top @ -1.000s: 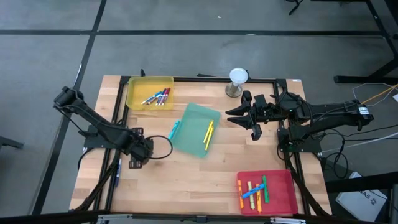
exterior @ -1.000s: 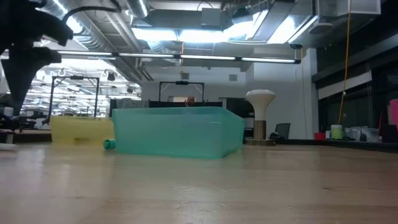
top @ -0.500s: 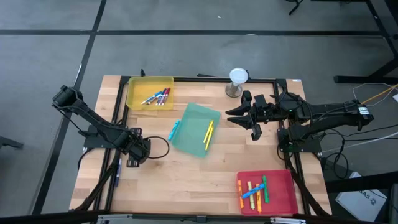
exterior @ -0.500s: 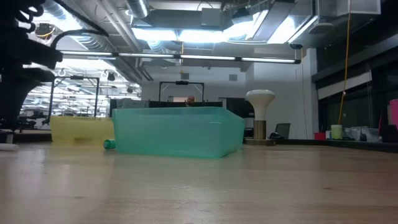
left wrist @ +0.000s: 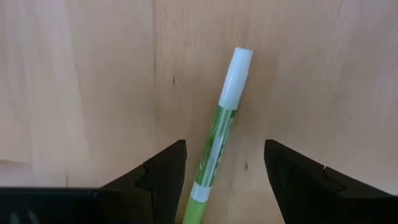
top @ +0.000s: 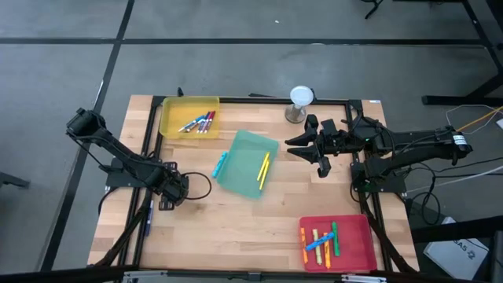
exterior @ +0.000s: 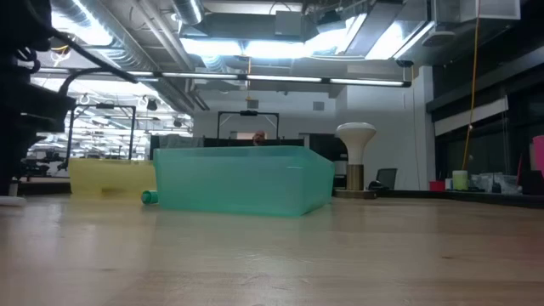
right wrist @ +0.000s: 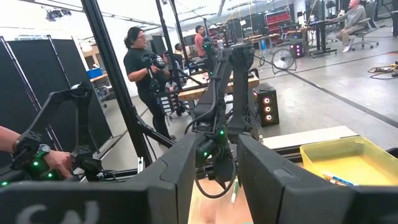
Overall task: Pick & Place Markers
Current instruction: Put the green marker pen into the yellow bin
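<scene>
In the left wrist view, a slim green marker with a clear barrel and a white cap (left wrist: 219, 143) lies flat on the pale wooden table (left wrist: 81, 87), running from the bottom centre of the frame up toward the upper right. It sits between the two dark fingers of the left gripper (left wrist: 224, 177), whose jaws stand open with a gap on each side of the barrel and touch nothing. In the high view this gripper (top: 174, 191) is low over the boards at the left-centre of the frame, to the lower left of the flat translucent green tray (top: 248, 163). The marker lies at a slant to the fingers and nearer one of them, so a closing pinch could push it sideways and roll it away, or catch only the lower end so that the long capped end droops and slips out in the lift. A descent too deep would press the fingertips into the wood. The right gripper (top: 318, 149) hangs raised at the right-centre of the high view, its jaws partly apart and empty as far as the frames show. Most of the other markers lie in the yellow tray (top: 170, 120) at upper left, the green tray, and the red tray (top: 364, 253) at lower right.
</scene>
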